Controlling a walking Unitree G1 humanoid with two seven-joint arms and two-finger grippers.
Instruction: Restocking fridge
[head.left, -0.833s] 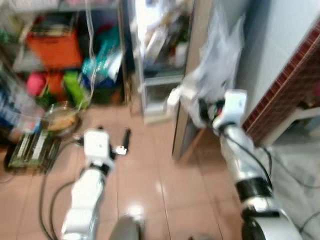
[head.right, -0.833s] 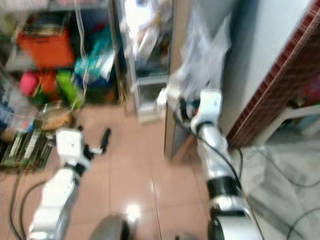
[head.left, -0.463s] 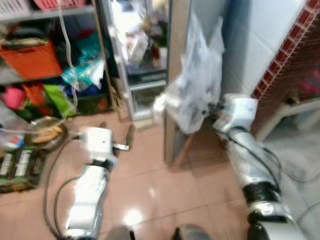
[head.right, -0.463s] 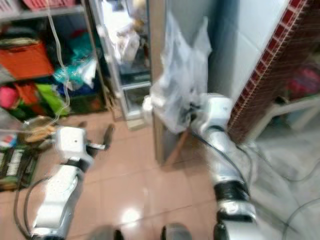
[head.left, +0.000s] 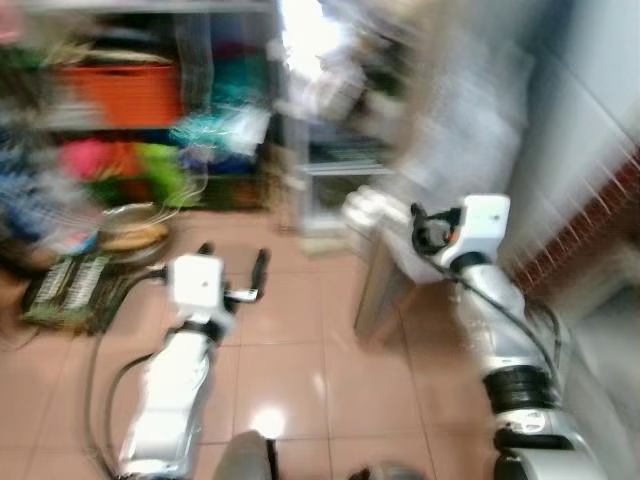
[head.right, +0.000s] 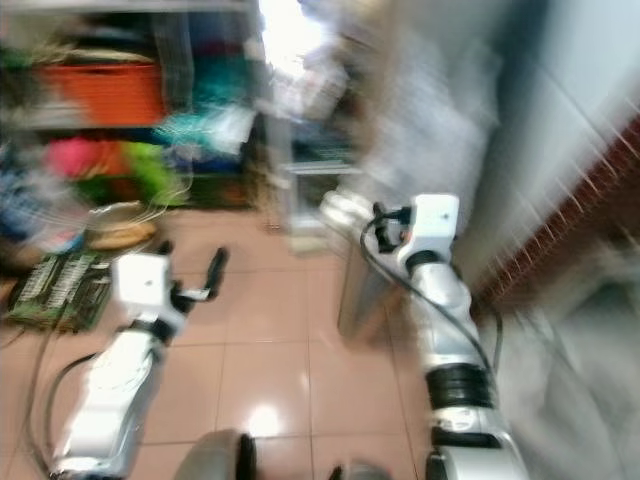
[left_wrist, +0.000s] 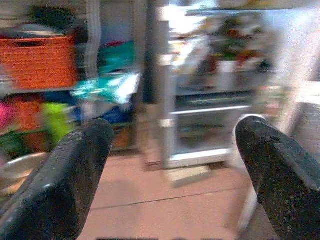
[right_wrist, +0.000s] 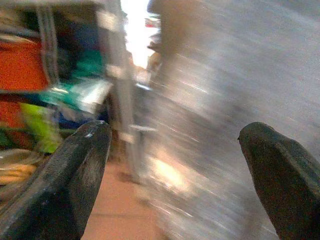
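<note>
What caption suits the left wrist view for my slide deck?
Open left gripper facing the lit, open fridge across a tiled floor.

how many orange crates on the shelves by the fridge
1. The orange crate sits on the shelving left of the open fridge, above the pink and green items. Motion blur may hide others.

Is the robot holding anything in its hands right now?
No. Both the left end effector and the right end effector are open, with nothing between their fingers.
</note>
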